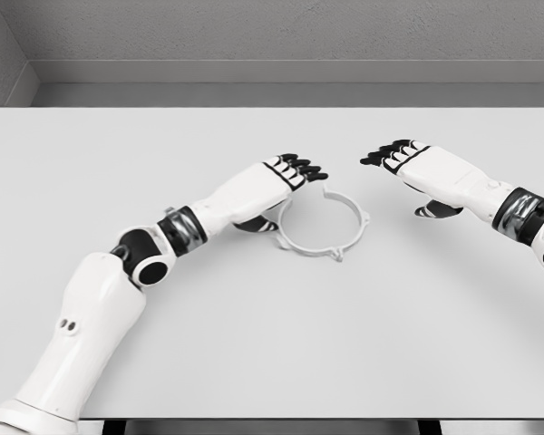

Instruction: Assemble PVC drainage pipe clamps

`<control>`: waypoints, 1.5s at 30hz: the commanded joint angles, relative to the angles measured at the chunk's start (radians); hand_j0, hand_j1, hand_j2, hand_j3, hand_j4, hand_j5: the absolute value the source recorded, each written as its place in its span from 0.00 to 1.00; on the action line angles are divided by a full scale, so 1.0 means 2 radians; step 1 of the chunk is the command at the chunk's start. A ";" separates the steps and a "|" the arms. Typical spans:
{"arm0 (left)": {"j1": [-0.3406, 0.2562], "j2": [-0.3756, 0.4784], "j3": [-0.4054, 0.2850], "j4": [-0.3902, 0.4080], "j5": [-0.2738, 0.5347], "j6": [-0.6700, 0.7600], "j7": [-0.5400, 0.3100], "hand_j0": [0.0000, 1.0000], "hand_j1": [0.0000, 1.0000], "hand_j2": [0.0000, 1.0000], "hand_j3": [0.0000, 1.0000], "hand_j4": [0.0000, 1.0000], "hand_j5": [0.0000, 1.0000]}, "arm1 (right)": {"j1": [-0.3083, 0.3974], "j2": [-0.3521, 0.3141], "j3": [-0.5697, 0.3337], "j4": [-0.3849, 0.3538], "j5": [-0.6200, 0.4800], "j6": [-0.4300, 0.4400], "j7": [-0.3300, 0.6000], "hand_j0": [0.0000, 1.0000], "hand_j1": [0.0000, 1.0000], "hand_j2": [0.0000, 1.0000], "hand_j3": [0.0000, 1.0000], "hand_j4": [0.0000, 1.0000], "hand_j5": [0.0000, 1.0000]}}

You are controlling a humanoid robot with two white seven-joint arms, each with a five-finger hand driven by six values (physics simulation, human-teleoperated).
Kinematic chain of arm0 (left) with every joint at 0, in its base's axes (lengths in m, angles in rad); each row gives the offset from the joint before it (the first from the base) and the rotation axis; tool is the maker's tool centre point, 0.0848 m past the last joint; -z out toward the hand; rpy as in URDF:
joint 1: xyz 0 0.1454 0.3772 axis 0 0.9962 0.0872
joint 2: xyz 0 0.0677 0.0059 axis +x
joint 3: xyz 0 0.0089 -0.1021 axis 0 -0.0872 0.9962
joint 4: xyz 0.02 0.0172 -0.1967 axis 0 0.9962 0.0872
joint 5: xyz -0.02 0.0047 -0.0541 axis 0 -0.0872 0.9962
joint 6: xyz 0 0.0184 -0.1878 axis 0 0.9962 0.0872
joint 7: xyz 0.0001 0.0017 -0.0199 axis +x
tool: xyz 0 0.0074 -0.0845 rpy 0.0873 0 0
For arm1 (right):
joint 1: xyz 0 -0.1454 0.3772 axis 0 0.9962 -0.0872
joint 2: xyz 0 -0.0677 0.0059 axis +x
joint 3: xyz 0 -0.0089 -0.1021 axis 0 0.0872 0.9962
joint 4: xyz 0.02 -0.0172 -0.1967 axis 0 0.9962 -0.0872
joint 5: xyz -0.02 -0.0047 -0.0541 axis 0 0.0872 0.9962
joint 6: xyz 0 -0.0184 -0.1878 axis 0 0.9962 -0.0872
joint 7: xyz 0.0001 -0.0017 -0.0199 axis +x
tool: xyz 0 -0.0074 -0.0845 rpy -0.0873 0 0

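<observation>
Grey walls back a broad white table (254,344). Left hand (286,177) lies palm-down, fingers extended together, holding nothing, its fingers by the upper-left edge of the thin white plastic ring-shaped pipe clamp (322,222) with small lugs, which lies flat at mid-table. Right hand (417,168) hovers just right of it, fingers straight, thumb tucked, empty. The clamp looks light, springy and slippery; pinching the rim beside a lug seems safest.

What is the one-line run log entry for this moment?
left hand: open, over clamp ring edge | right hand: open, apart | ring flat on table
</observation>
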State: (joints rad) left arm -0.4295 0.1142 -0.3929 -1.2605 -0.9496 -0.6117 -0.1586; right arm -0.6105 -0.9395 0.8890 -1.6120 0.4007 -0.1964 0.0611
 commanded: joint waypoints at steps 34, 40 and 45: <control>0.079 0.045 0.027 -0.137 0.017 0.000 0.000 1.00 1.00 1.00 1.00 1.00 1.00 | 0.003 -0.001 0.000 0.000 -0.001 -0.001 0.000 1.00 1.00 1.00 1.00 1.00 1.00; 0.084 0.050 0.006 -0.142 0.011 0.000 0.000 1.00 1.00 1.00 1.00 1.00 1.00 | 0.003 -0.001 0.000 -0.001 -0.001 0.000 0.000 1.00 1.00 1.00 1.00 1.00 1.00; 0.077 0.046 -0.018 -0.135 0.008 0.000 0.000 1.00 1.00 1.00 1.00 1.00 1.00 | 0.003 -0.001 0.000 0.000 -0.001 -0.001 -0.001 1.00 1.00 1.00 1.00 1.00 1.00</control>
State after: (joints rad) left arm -0.2746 0.2062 -0.4097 -1.5318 -0.9378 -0.6117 -0.1587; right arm -0.6044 -0.9410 0.8890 -1.6123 0.4007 -0.1974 0.0607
